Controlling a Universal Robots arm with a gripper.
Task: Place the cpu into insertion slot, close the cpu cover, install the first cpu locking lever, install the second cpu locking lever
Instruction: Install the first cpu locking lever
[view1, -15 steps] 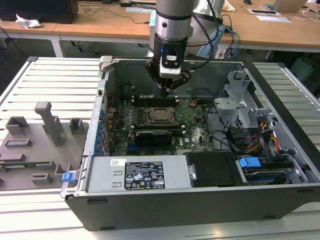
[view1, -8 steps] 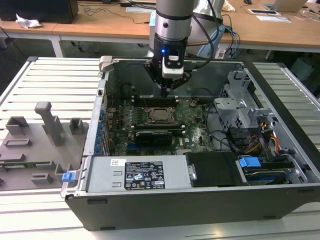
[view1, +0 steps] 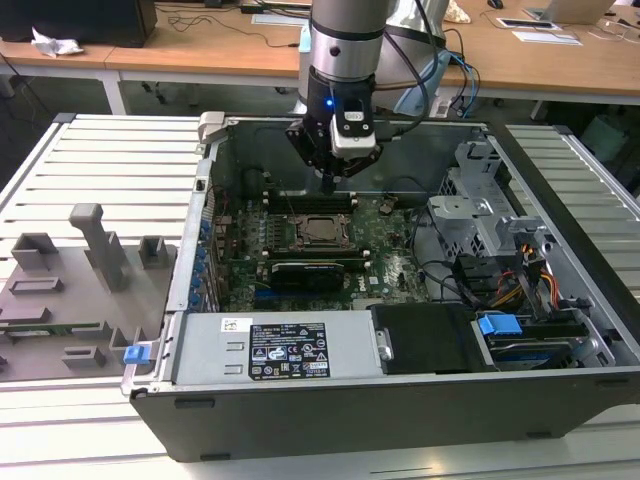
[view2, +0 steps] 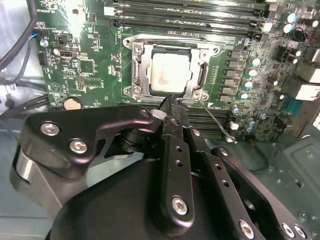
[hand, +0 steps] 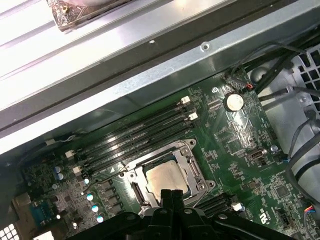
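The cpu (view2: 171, 72) sits in the insertion slot (view2: 202, 76), cpu cover (view2: 142, 70) apparently down; gripper (view2: 170, 102) closed, empty.

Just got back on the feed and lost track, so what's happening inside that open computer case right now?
The arm's black gripper hangs, shut and empty, over the green motherboard. The small square chip with the silvery metal top already lies in place, and the thin grey metal frame plate is folded down around it. The gripper's tip hovers well above that frame. A thin wire lever beside it sticks out free, apparently not yet latched.
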